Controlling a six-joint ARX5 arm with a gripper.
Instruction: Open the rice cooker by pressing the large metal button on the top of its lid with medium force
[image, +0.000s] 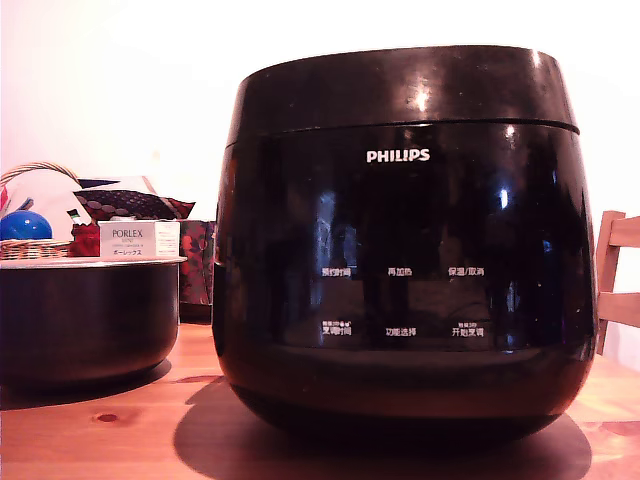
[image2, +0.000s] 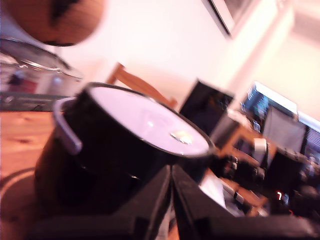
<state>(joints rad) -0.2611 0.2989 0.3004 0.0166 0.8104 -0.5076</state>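
Rice cooker (image: 405, 240) fills the middle and right of the exterior view, standing on a wooden table (image: 100, 425) with its lid (image: 400, 88) closed down on the body. No arm shows in that view. In the wrist view the gripper (image2: 171, 200) sits at the bottom centre of the frame, its two dark fingers (image2: 150, 205) pressed together with only a thin line between them, clenched on nothing. Just above the fingertips in this blurred picture is the cooker, tilted in the frame, its lid top shining pale with a small bright spot near the rim. At the lower left of the exterior view a dark bowl-shaped pot (image: 85, 320) stands well apart from the cooker. Behind it are a white PORLEX box (image: 138, 240) and a wicker basket (image: 35, 245) holding a blue ball (image: 24, 226). A wooden chair (image: 618, 285) shows at the right edge.
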